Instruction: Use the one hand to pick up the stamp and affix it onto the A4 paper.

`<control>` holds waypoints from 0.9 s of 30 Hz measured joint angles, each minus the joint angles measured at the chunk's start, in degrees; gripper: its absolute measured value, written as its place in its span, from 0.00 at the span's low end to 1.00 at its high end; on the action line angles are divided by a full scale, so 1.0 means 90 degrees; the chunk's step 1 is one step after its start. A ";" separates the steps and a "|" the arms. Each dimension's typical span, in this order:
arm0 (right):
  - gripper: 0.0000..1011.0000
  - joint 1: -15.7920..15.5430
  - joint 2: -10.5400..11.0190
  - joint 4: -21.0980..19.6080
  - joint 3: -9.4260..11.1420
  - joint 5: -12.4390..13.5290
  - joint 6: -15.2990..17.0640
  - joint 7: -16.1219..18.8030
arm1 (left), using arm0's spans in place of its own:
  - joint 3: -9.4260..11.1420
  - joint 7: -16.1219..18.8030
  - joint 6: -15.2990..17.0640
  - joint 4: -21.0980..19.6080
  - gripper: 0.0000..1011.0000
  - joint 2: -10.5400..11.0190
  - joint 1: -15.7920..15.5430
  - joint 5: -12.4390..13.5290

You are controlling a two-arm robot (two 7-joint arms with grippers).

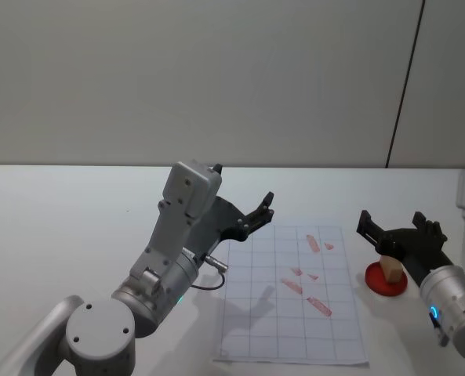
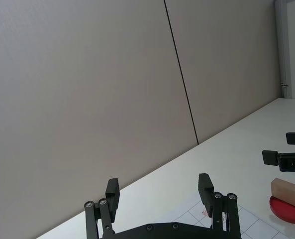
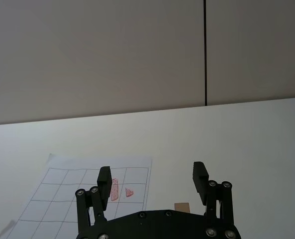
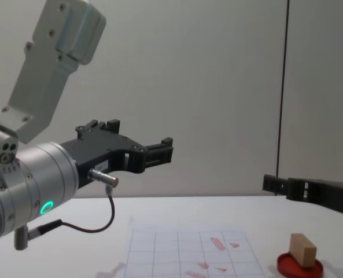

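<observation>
At lower right, the right gripper (image 1: 393, 225) hung wide open, empty, above the stamp (image 1: 390, 269) on the ink pad (image 1: 384, 285) beside the A4 paper (image 1: 256, 329). Light, rigid wood, it probably suited a pinch across its flat sides. The left gripper (image 1: 267, 207) idled open at centre.

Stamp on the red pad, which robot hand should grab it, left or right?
Probably the right. The right gripper hangs open close by the stamp on the ink pad, while the left gripper hovers across the paper, farther off.

Lab-like room: white table (image 1: 59, 219), plain panelled wall (image 1: 216, 78).
</observation>
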 joint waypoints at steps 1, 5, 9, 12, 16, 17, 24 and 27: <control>0.99 0.0000 0.0000 0.0000 0.0000 0.0000 0.0000 0.0000 | 0.0000 0.0000 0.0000 0.0000 0.99 0.0000 0.0000 0.0000; 0.99 0.0000 0.0000 0.0000 0.0000 0.0000 0.0000 0.0000 | 0.0000 0.0000 0.0000 0.0000 0.99 0.0000 0.0000 0.0000; 0.99 0.0000 0.0000 0.0000 0.0000 0.0000 0.0000 0.0000 | 0.0000 0.0000 0.0000 0.0000 0.99 0.0000 0.0000 0.0000; 0.99 0.0000 0.0000 0.0000 0.0000 0.0000 0.0000 0.0000 | 0.0000 0.0000 0.0000 0.0000 0.99 0.0000 0.0000 0.0000; 0.99 0.0000 0.0000 0.0000 0.0000 0.0000 0.0000 -0.0001 | 0.0000 0.0000 0.0000 0.0000 0.99 0.0000 0.0000 0.0000; 0.99 0.0000 0.0000 0.0000 0.0000 0.0000 0.0000 0.0000 | 0.0000 0.0000 0.0000 0.0000 0.99 0.0000 0.0000 0.0000; 0.99 0.0000 0.0000 0.0001 0.0000 0.0000 0.0000 0.0000 | 0.0000 0.0000 0.0000 0.0000 0.99 0.0000 0.0000 0.0000; 0.99 0.0001 0.0000 0.0000 0.0000 0.0000 0.0000 0.0000 | 0.0000 0.0000 0.0000 0.0000 0.99 0.0000 0.0000 0.0000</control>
